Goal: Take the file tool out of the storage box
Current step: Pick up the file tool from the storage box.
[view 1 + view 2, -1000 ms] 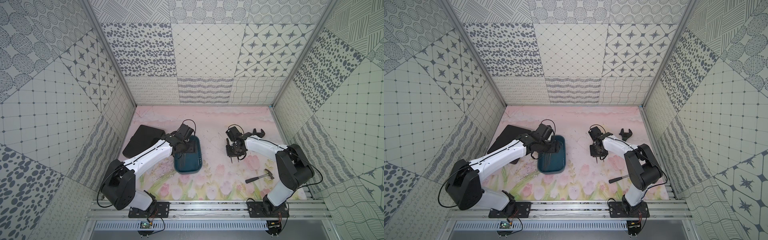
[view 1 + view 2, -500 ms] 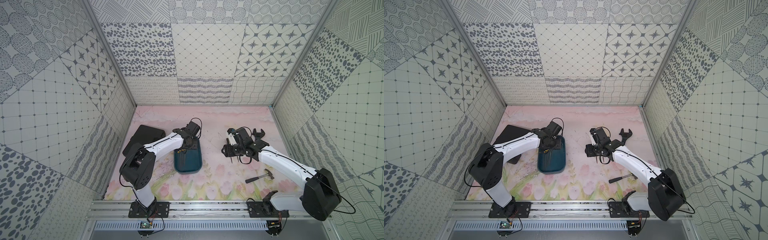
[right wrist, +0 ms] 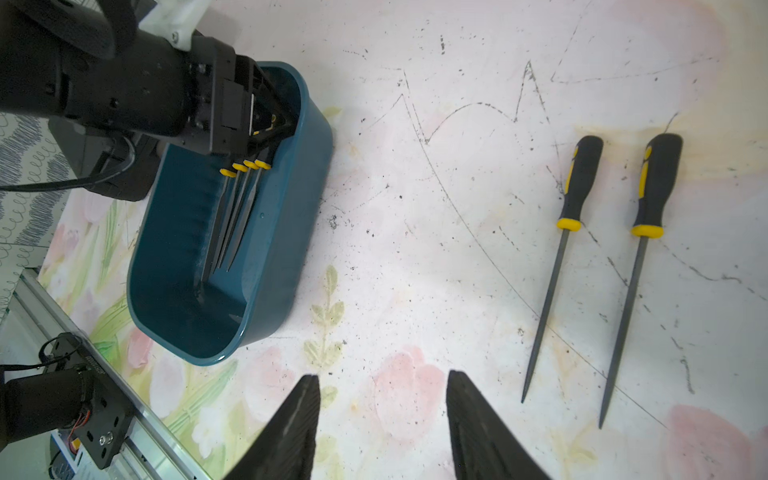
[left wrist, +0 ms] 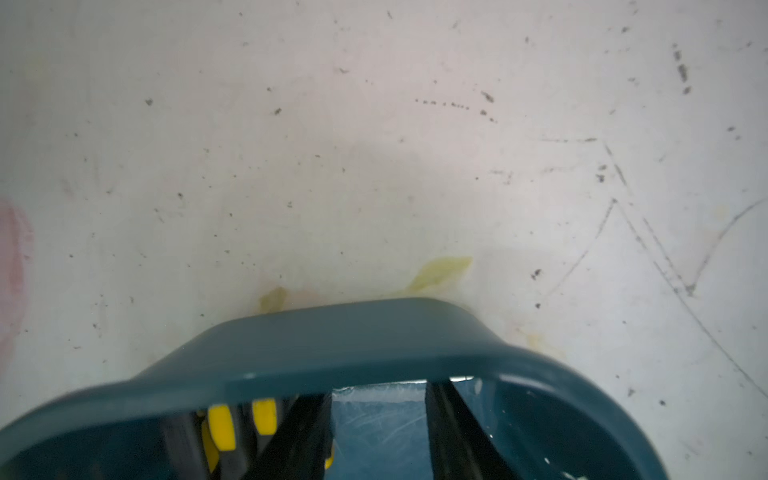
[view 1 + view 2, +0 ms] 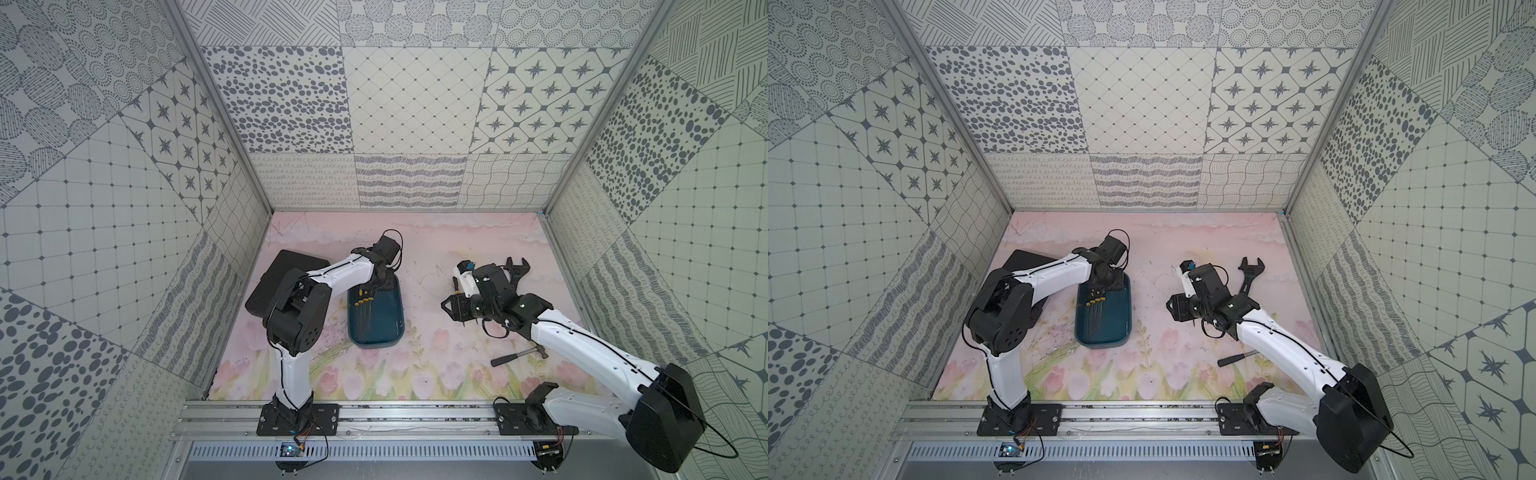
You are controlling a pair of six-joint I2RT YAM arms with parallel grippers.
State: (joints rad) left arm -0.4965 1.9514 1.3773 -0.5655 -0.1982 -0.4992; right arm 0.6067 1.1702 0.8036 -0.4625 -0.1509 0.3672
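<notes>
Four file tools [image 3: 232, 216] lie side by side in the storage box [image 3: 291, 249]. Their yellow-collared handles sit right under the left pincer [image 4: 378, 440], with the tips pointing away from it. Within the last second that pincer has dropped from above the box into its handle end, and its jaws have drawn closer. They stand apart yet, with bare box floor between them and the handles just beside one finger [image 4: 299, 436]. The grasp seems begun, not made. The right pincer [image 3: 382, 424] has swung up off the mat [image 3: 415, 187], jaws spread and empty. Two more files [image 3: 582, 183], likely taken out already, lie parallel ahead of it to one side, well apart from the box.
</notes>
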